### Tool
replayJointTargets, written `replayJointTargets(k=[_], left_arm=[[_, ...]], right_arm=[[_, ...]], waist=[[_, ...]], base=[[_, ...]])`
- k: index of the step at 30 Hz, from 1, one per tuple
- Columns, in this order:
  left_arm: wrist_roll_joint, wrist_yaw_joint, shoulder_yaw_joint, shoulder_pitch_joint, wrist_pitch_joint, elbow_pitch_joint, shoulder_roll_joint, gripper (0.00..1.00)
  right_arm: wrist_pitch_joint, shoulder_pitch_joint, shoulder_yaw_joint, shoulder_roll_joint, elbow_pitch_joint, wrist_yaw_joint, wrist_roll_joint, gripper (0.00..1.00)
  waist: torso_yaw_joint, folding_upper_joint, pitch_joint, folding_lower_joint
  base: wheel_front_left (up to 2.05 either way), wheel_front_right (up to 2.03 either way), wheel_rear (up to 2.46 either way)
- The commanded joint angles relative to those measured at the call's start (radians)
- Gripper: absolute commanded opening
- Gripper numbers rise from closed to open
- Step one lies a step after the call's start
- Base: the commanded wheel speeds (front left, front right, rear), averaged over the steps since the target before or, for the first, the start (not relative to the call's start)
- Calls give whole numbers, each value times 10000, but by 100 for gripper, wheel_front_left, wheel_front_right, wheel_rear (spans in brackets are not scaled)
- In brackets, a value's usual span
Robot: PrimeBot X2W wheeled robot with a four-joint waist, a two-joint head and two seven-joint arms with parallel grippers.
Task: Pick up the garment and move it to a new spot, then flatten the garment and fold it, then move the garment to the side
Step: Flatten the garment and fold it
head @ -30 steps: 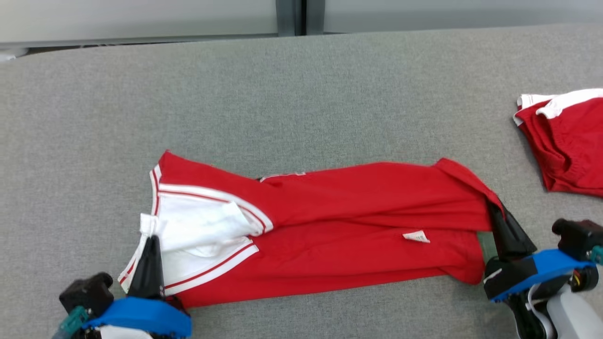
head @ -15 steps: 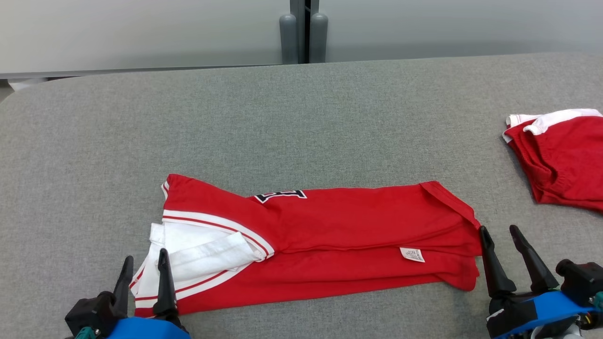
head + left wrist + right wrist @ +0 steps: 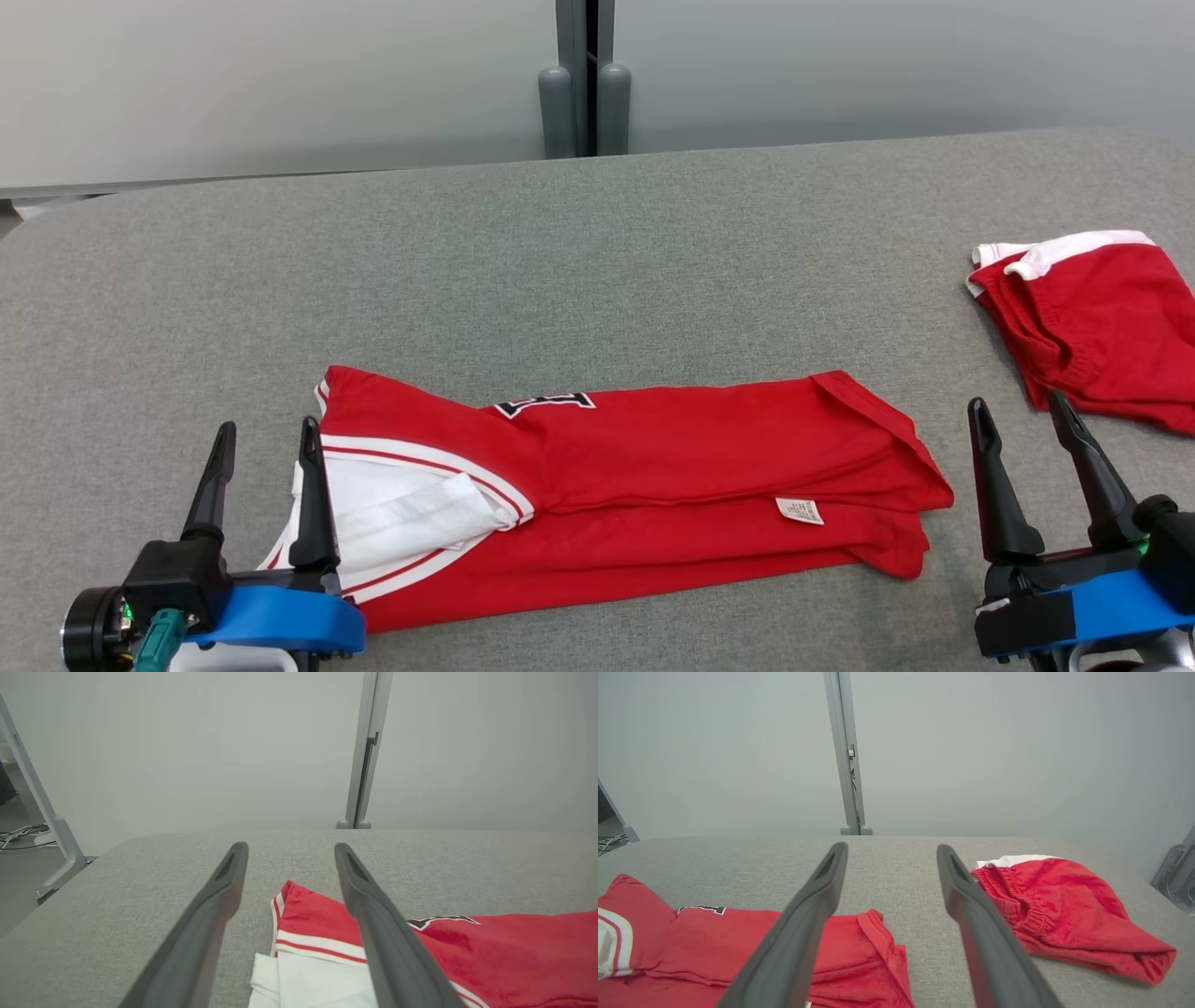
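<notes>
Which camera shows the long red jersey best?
The head view: the whole red jersey lies in frame. The left wrist view catches its white-trimmed end, the right wrist view mainly its hem end.

Left claw [image 3: 268, 426] and right claw [image 3: 1017, 399] now open, off the garment [image 3: 700, 448].

Grey desk [image 3: 140, 868] under the left pincer [image 3: 289, 847]; beyond it a pale wall [image 3: 187, 742] and grey post [image 3: 366, 742]; leftward, floor [image 3: 18, 882] with cables [image 3: 18, 835].

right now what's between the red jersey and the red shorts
Bare grey table, with the open right gripper poised there, as the head view shows.
</notes>
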Motion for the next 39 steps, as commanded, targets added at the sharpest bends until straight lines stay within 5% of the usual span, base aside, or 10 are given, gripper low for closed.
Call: replayJointTargets(k=[1, 19, 38, 39], left_arm=[[77, 45, -17, -147, 65, -84, 114, 100], [203, 25, -147, -399, 72, -261, 362, 100], [244, -99, -286, -1196, -279, 11, 87, 100], [241, -95, -275, -1195, -293, 21, 84, 100]], right_arm=[[124, 171, -43, 68, -149, 1, -59, 100], [483, 106, -260, 44, 235, 1, 104, 100], [275, -1882, 1070, -185, 5498, 2, 1653, 99], [302, -1896, 1259, -182, 5621, 4, 1796, 48]], waist=[[5, 1, -30, 0], [178, 1, 206, 0], [611, 1, 1229, 0], [613, 1, 1224, 0]], base=[[0, 0, 0], [0, 0, 0], [0, 0, 0], [0, 0, 0]])
